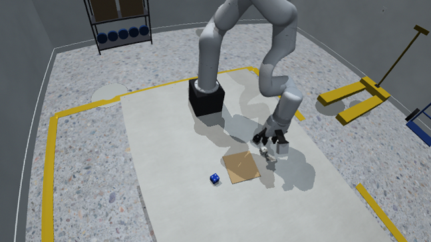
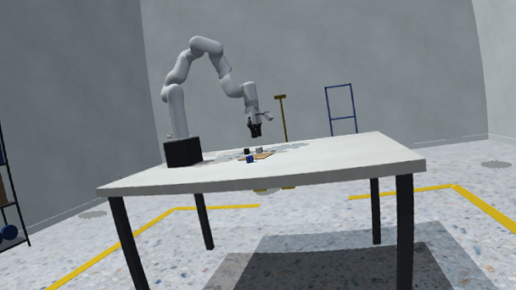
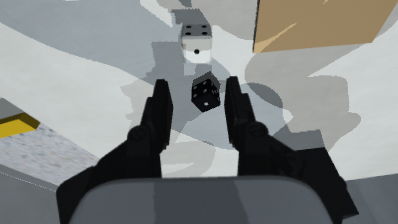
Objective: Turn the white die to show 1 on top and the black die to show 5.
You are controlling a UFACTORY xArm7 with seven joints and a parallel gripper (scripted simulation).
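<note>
The black die (image 3: 205, 91) lies on the table, off the mat, tilted to my view. In the wrist view it shows between my fingers, but it is below them. My gripper (image 3: 197, 92) (image 2: 254, 133) is partly open and holds nothing; it hangs above the table. The white die (image 3: 196, 37) lies just beyond the black one, also off the mat, with several pips on top and one pip on the side toward me. The tan mat (image 1: 241, 166) lies flat next to the white die (image 1: 263, 151). The blue die (image 1: 215, 177) sits on the table left of the mat.
The arm's black base (image 1: 205, 99) stands at the back of the table. The black die (image 2: 246, 150) and the white die (image 2: 259, 149) sit side by side behind the mat. A yellow floor strip (image 3: 17, 125) shows past the table edge at the left of the wrist view.
</note>
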